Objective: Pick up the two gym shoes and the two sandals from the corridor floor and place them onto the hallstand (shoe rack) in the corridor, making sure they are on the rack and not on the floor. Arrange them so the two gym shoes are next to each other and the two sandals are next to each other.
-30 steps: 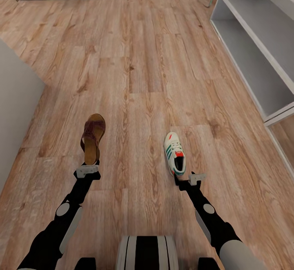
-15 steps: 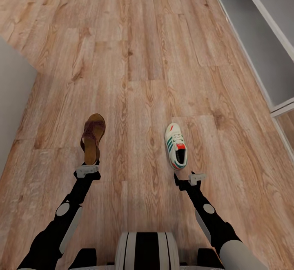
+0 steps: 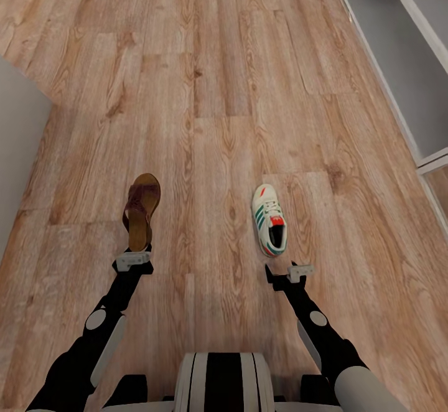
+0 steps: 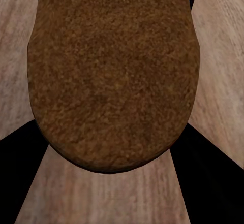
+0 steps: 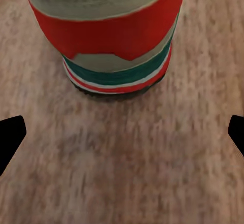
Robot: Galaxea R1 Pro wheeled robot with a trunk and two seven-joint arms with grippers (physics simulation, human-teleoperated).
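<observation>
There are no words, numbers, labels or signs to read here. The shoe has green stripes and red patches, but no letters on them. The sandal is plain brown. The wood floor and the white rack have no writing on them.
</observation>
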